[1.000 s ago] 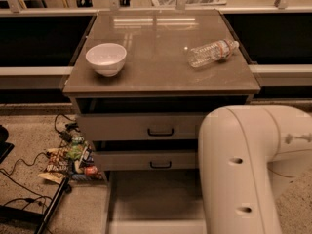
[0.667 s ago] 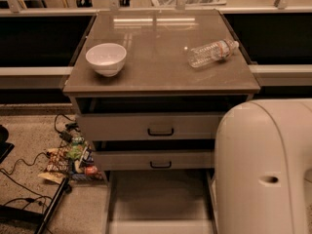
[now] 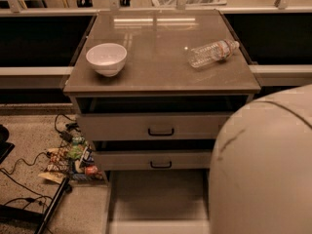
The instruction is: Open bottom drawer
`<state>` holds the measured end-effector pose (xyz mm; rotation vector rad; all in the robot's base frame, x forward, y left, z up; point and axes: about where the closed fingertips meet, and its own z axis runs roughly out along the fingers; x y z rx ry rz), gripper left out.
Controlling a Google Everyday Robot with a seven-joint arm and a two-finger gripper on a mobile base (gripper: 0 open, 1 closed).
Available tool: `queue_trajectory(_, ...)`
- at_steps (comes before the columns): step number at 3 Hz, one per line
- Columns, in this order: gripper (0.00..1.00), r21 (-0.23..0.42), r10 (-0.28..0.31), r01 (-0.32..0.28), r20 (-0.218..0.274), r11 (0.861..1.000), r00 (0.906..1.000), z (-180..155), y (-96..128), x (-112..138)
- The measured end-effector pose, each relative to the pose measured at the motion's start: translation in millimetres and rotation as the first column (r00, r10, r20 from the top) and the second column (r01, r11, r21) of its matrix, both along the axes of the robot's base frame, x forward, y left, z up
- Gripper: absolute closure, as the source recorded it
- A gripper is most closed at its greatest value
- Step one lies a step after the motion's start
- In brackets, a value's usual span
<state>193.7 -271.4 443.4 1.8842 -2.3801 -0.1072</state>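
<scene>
Bottom drawer [image 3: 156,199] stands pulled well out from the cabinet [image 3: 161,84], its grey interior exposed below the middle drawer [image 3: 126,161]. Its extension matches that of one second ago. The arm [image 3: 265,169] casing has shifted rightward since then and fills the lower right corner, covering the drawer's right side. The gripper is not in view, presumably behind or below the casing; its opening and any hold cannot be told. Judgement: opening appears complete, and the arm is probably withdrawing.
</scene>
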Motion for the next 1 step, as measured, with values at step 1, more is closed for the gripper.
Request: queue_trajectory(1, 0.0, -0.07, 0.061, -0.06, 0.009, 0.996, 0.9981, 36.1, -26.9, -25.7)
